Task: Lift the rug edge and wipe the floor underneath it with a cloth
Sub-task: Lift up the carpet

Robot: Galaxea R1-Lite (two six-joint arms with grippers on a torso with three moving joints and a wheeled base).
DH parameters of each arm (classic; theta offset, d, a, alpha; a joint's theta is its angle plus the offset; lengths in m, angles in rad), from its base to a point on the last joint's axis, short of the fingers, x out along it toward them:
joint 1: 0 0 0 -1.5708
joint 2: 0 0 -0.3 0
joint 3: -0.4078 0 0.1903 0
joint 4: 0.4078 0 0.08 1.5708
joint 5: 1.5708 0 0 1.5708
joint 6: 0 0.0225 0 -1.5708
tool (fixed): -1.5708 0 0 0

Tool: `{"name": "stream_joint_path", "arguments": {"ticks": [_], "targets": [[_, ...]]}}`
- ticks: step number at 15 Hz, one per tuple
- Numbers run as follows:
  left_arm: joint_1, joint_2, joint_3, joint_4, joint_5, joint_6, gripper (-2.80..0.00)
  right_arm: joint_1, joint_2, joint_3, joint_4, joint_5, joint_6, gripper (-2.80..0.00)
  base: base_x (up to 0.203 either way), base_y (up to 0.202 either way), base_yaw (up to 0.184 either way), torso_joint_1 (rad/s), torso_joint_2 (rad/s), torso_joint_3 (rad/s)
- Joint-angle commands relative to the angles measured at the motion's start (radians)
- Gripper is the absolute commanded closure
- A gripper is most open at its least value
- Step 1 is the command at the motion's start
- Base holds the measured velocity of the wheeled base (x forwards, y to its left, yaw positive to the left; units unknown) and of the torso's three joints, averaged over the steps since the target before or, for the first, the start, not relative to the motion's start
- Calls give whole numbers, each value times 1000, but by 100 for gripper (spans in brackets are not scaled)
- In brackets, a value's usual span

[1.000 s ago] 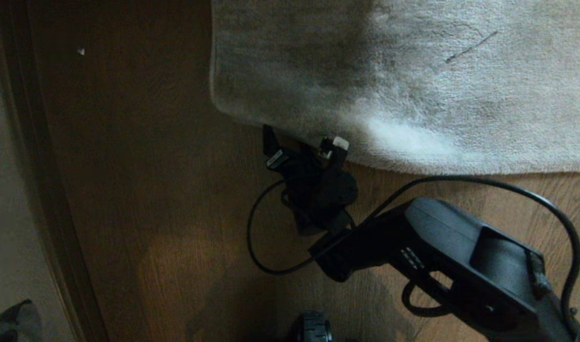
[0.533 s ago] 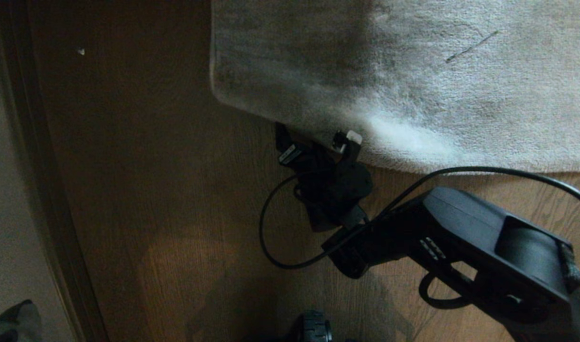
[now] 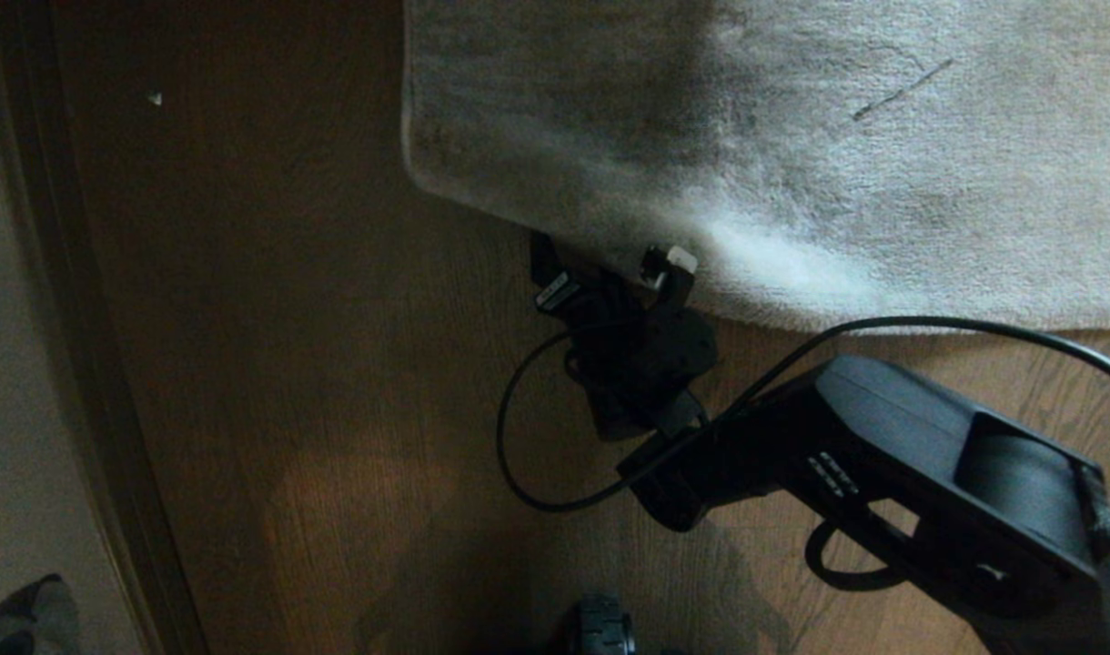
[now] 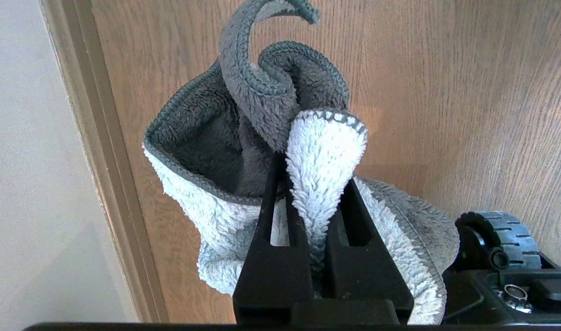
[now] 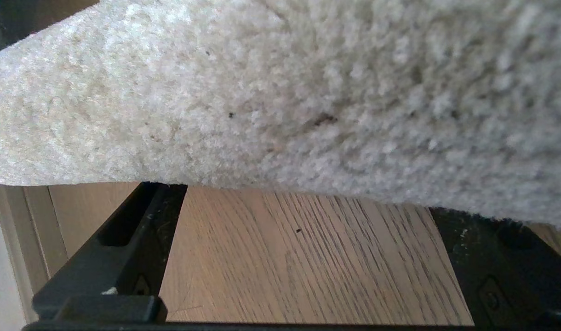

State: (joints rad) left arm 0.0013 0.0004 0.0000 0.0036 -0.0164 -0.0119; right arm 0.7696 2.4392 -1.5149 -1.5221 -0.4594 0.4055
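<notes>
Now up against the rug edge (image 3: 610,244) near its corner after sliding along it: right gripper (image 3: 610,273), spread wide and empty, fingertips tucked beneath the border, floor (image 5: 303,257) between them. Off to the side: left gripper (image 4: 315,202), clamped on cloth (image 4: 262,138). Lift apparently next.

Legible text, labels, brands, numbers, signs: none found in any view. The small pale tab on the right hand (image 3: 610,268) is too small and dim to show any marking.
</notes>
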Motion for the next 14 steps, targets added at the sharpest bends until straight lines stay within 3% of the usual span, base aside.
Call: {"name": "stream_joint_path", "arguments": {"ticks": [1, 14], "targets": [[0, 0, 0, -1, 0, 0, 0, 0, -3, -1, -48, -2, 3, -280, 0, 0, 0, 0, 0, 0], [0, 0, 0, 1, 0, 0, 0, 0, -37, 7, -48, 1, 3, -280, 0, 0, 0, 0, 0, 0]]}}
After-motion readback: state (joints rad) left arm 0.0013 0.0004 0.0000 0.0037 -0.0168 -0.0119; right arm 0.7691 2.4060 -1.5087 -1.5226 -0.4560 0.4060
